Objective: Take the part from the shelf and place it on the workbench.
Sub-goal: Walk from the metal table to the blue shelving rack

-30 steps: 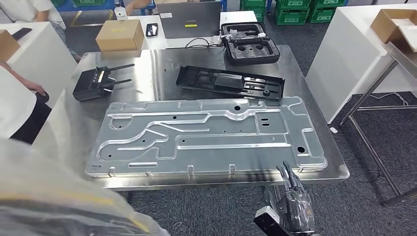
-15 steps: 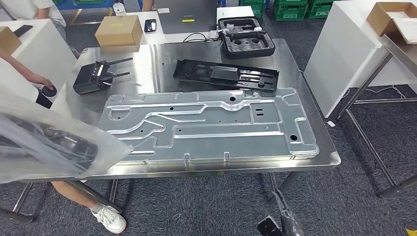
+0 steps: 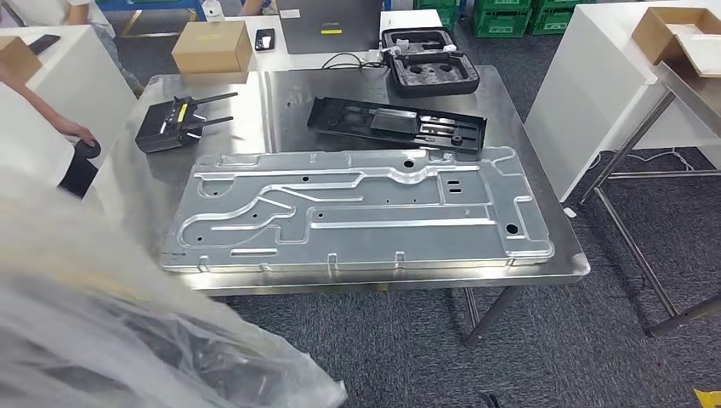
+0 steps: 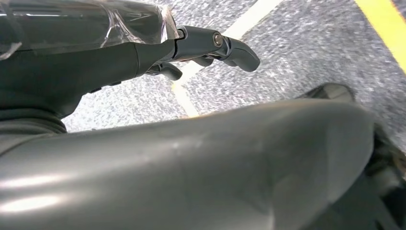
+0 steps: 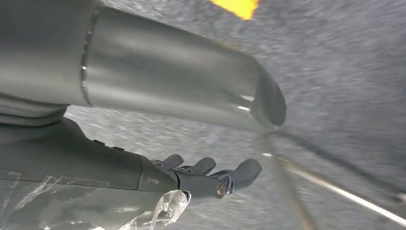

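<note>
The large aluminium panel (image 3: pixel 357 212) is laid flat on the steel counter (image 3: pixel 519 102), its near edge just inside the counter's front rim. Open carpet (image 3: pixel 544 348) is seen in front of and to the right of the panel. Loose clear plastic (image 3: pixel 127 340) is seen left of and nearer than the panel, off the counter. Since half a second ago the view has shifted and the plastic has spread further across it.

The left hand (image 4: pixel 95 62) is stretched over the floor with film against it; its fingers (image 4: pixel 230 45) are not clamped on the panel. The right hand (image 5: pixel 143 177) is seen with fingers (image 5: pixel 239 172) apart, nothing held. No writing can be read.
</note>
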{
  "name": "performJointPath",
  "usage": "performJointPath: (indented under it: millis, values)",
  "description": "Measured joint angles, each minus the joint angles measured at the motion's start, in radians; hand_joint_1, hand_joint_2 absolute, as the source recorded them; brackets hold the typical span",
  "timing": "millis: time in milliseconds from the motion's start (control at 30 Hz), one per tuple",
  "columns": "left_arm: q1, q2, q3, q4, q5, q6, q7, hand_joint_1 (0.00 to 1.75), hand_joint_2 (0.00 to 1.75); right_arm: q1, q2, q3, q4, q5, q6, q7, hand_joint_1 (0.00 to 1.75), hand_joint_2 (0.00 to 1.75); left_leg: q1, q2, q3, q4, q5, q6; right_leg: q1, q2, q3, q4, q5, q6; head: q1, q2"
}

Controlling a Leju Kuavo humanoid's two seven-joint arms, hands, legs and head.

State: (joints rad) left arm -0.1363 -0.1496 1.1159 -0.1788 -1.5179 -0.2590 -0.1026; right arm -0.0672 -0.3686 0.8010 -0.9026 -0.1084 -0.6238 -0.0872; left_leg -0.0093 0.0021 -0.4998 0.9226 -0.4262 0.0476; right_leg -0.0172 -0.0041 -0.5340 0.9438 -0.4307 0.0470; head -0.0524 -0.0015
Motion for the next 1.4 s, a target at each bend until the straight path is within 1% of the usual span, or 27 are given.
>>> performJointPath:
  millis: [67,133,167,200,233,267,367,400,500,567,667,700,733,767,833,867,900,1000,1033,1067,1100,1167,1200,1233,1267,1333,1400]
  values:
    - [-0.002,0.0,0.002,0.0,-0.001,0.0,0.005,0.0,0.0,-0.004,0.016,0.001,0.077,-0.047,0.033,-0.014,0.0,0.0,0.003,0.001,-0.007,-0.007,0.014,0.016,-0.002,0.002,-0.023,0.055,-0.047,0.006,0.0,0.0]
    - [-0.002,0.0,0.006,0.0,-0.002,0.0,0.009,0.0,0.0,-0.005,0.037,0.002,0.157,-0.096,0.076,-0.021,0.0,0.0,0.0,0.002,-0.021,-0.008,0.026,0.025,-0.003,0.003,-0.076,0.191,-0.134,0.009,0.001,0.0]
    - [-0.002,0.0,0.009,0.0,-0.003,0.0,0.012,0.0,0.0,-0.005,0.047,0.002,0.196,-0.119,0.099,-0.021,0.0,0.0,-0.002,0.003,-0.03,-0.007,0.032,0.028,-0.004,0.003,-0.101,0.26,-0.167,0.011,0.001,0.0]
    - [-0.001,0.0,0.012,0.0,-0.003,0.0,0.015,0.0,0.0,-0.005,0.058,0.002,0.231,-0.14,0.121,-0.019,0.0,0.0,-0.004,0.003,-0.038,-0.006,0.037,0.028,-0.004,0.003,-0.111,0.299,-0.181,0.012,0.001,0.0]
    - [0.0,0.0,0.014,0.0,-0.003,0.0,0.018,0.0,0.0,-0.005,0.07,0.002,0.265,-0.158,0.141,-0.014,0.0,0.0,-0.005,0.002,-0.045,-0.005,0.043,0.027,-0.004,0.003,-0.101,0.299,-0.176,0.013,0.001,0.0]
    - [0.0,0.0,0.015,0.0,-0.003,0.0,0.02,0.0,0.0,-0.005,0.082,0.002,0.297,-0.172,0.16,-0.007,0.0,0.0,-0.005,0.002,-0.052,-0.003,0.047,0.025,-0.004,0.003,-0.071,0.255,-0.154,0.013,0.0,0.0]
    - [-0.001,0.0,0.016,0.0,-0.003,0.0,0.025,0.0,0.0,-0.008,0.117,0.002,0.385,-0.194,0.205,0.038,0.0,0.0,-0.008,0.003,-0.07,0.013,0.056,0.014,-0.004,0.005,0.051,0.045,-0.081,0.007,0.0,0.0]
    - [-0.001,0.0,0.016,0.0,-0.003,0.0,0.025,0.0,0.0,-0.009,0.129,0.002,0.406,-0.199,0.219,0.059,0.0,0.0,-0.009,0.004,-0.074,0.018,0.059,0.009,-0.003,0.006,0.068,0.011,-0.071,0.002,0.0,0.0]
    - [-0.001,0.0,0.016,0.0,-0.003,0.0,0.025,0.0,0.0,-0.011,0.161,0.002,0.462,-0.211,0.249,0.11,0.0,0.0,-0.005,0.005,-0.081,0.026,0.065,-0.007,0.003,0.007,0.062,0.005,-0.057,-0.02,0.0,0.0]
    - [0.0,0.0,0.016,0.0,-0.003,0.0,0.023,0.0,0.0,-0.015,0.18,0.002,0.492,-0.216,0.261,0.128,0.0,0.0,0.0,0.003,-0.103,0.076,0.02,-0.02,0.001,0.004,0.049,0.004,-0.042,-0.035,-0.001,0.0]
    - [0.0,0.0,0.016,0.0,-0.003,0.0,0.016,0.0,0.0,-0.018,0.2,0.002,0.521,-0.217,0.271,0.14,0.0,0.0,0.007,0.002,-0.169,0.276,-0.116,-0.038,0.0,0.002,0.015,0.005,-0.017,-0.043,-0.001,0.0]
    - [0.0,0.0,0.016,0.0,-0.003,0.0,0.013,0.0,0.0,-0.018,0.205,0.002,0.53,-0.217,0.275,0.145,0.0,0.0,0.008,0.002,-0.177,0.322,-0.14,-0.04,0.001,0.002,0.004,0.005,-0.009,-0.042,-0.001,0.0]
    - [0.001,0.0,0.016,0.0,-0.003,0.0,0.01,0.0,0.0,-0.019,0.211,0.002,0.539,-0.217,0.28,0.151,0.0,0.0,0.009,0.002,-0.162,0.328,-0.145,-0.039,0.001,0.002,-0.006,0.005,-0.002,-0.041,-0.001,0.0]
    - [0.0,0.0,0.016,0.0,-0.003,0.0,0.007,0.0,0.0,-0.019,0.217,0.002,0.547,-0.217,0.285,0.158,0.0,0.0,0.009,0.002,-0.125,0.289,-0.132,-0.037,0.001,0.002,-0.014,0.006,0.005,-0.04,-0.001,0.0]
    - [-0.002,0.0,0.016,0.0,-0.003,0.0,0.005,0.0,0.0,-0.023,0.23,0.002,0.56,-0.217,0.293,0.173,0.0,0.0,0.006,0.002,-0.01,0.122,-0.085,-0.026,0.001,0.002,-0.025,0.005,0.017,-0.036,-0.001,0.0]
    - [-0.004,0.001,0.016,0.0,-0.003,0.0,0.005,0.0,0.0,-0.024,0.236,0.002,0.566,-0.217,0.294,0.18,0.0,0.0,0.003,0.002,0.034,0.049,-0.067,-0.019,0.001,0.002,-0.029,0.005,0.023,-0.032,-0.001,0.0]
    - [-0.006,0.001,0.016,0.0,-0.003,0.0,0.005,0.0,0.0,-0.026,0.241,0.002,0.572,-0.217,0.295,0.185,0.0,0.0,-0.001,0.002,0.06,0.003,-0.057,-0.014,0.002,0.002,-0.032,0.006,0.028,-0.027,-0.002,0.0]
    - [-0.005,0.002,0.016,0.0,-0.003,0.0,0.007,0.0,0.0,-0.027,0.254,0.002,0.586,-0.217,0.295,0.192,0.0,0.0,-0.006,0.004,0.06,-0.017,-0.04,0.0,0.001,0.001,-0.036,0.004,0.043,-0.008,-0.004,0.0]
    - [-0.005,0.002,0.016,0.0,-0.003,0.0,0.011,0.0,0.0,-0.028,0.256,0.002,0.591,-0.217,0.295,0.193,0.0,0.0,-0.004,0.005,0.054,-0.02,-0.031,0.007,0.0,0.002,-0.041,0.011,0.036,-0.004,-0.004,0.0]
    - [-0.005,0.002,0.016,0.0,-0.003,0.0,0.015,0.0,0.0,-0.028,0.258,0.002,0.595,-0.217,0.295,0.194,0.0,0.0,-0.002,0.006,0.046,-0.023,-0.02,0.015,0.0,0.003,-0.052,0.034,0.012,0.0,-0.003,0.0]
    - [-0.005,0.002,0.017,0.0,-0.003,0.001,0.02,0.0,0.0,-0.028,0.259,0.003,0.599,-0.217,0.295,0.195,0.0,0.0,0.0,0.007,0.036,-0.026,-0.009,0.021,-0.001,0.004,-0.07,0.081,-0.031,0.003,-0.002,0.0]
    - [-0.005,0.002,0.017,0.0,-0.003,0.004,0.029,0.0,0.0,-0.028,0.263,0.003,0.604,-0.217,0.292,0.195,0.0,0.0,-0.001,0.008,0.015,-0.026,0.007,0.028,-0.002,0.005,-0.114,0.221,-0.13,0.008,0.0,0.0]
    - [-0.004,0.002,0.017,0.0,-0.003,0.005,0.033,0.0,0.0,-0.028,0.265,0.003,0.607,-0.218,0.29,0.194,0.0,0.0,-0.002,0.008,0.004,-0.025,0.015,0.027,-0.002,0.005,-0.127,0.281,-0.157,0.011,0.001,0.0]
    - [-0.003,0.002,0.017,0.0,-0.003,0.004,0.037,0.0,0.0,-0.028,0.267,0.003,0.61,-0.221,0.289,0.193,0.0,0.0,-0.002,0.009,-0.005,-0.024,0.022,0.026,-0.003,0.005,-0.125,0.311,-0.161,0.014,0.001,0.0]
    - [-0.002,0.002,0.017,0.0,-0.003,0.004,0.041,0.0,0.0,-0.028,0.269,0.003,0.612,-0.223,0.288,0.192,0.0,0.0,-0.002,0.01,-0.015,-0.023,0.029,0.024,-0.004,0.004,-0.104,0.303,-0.144,0.015,0.001,0.0]
    - [-0.002,0.003,0.017,0.0,-0.003,0.004,0.044,0.0,0.0,-0.029,0.272,0.003,0.617,-0.226,0.287,0.192,0.0,0.0,-0.001,0.009,-0.031,-0.015,0.039,0.018,-0.007,0.004,-0.009,0.18,-0.092,0.018,0.001,0.0]
    - [-0.003,0.004,0.017,0.0,-0.003,0.004,0.043,0.0,0.0,-0.03,0.276,0.003,0.62,-0.226,0.286,0.193,0.0,0.0,-0.004,0.009,-0.046,0.002,0.044,0.009,-0.006,0.005,0.08,0.037,-0.072,0.014,0.002,0.0]
